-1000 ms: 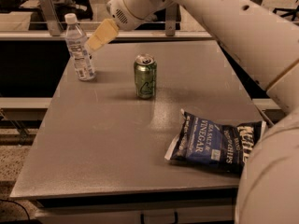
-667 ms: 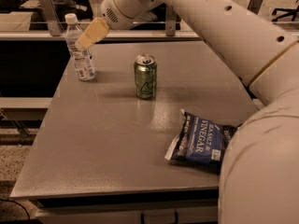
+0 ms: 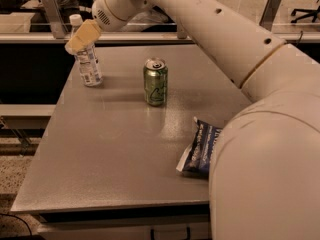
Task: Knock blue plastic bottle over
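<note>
The blue plastic bottle (image 3: pixel 89 64), clear with a white cap and a white-and-blue label, stands upright at the table's far left corner. My gripper (image 3: pixel 80 38), tan at the tip, is at the bottle's upper part, just below the cap, and overlaps its shoulder in the view. I cannot tell whether it touches the bottle. The arm reaches in from the right across the top of the picture.
A green soda can (image 3: pixel 155 81) stands upright mid-table, right of the bottle. A dark blue chip bag (image 3: pixel 199 149) lies at the right, partly hidden by my arm. The grey table (image 3: pixel 110 154) ends close to the bottle's left. Metal rails and benches stand behind.
My gripper has moved left, from beside the bottle's top to over its shoulder. The bottle still stands in place. My arm now covers more of the chip bag.
</note>
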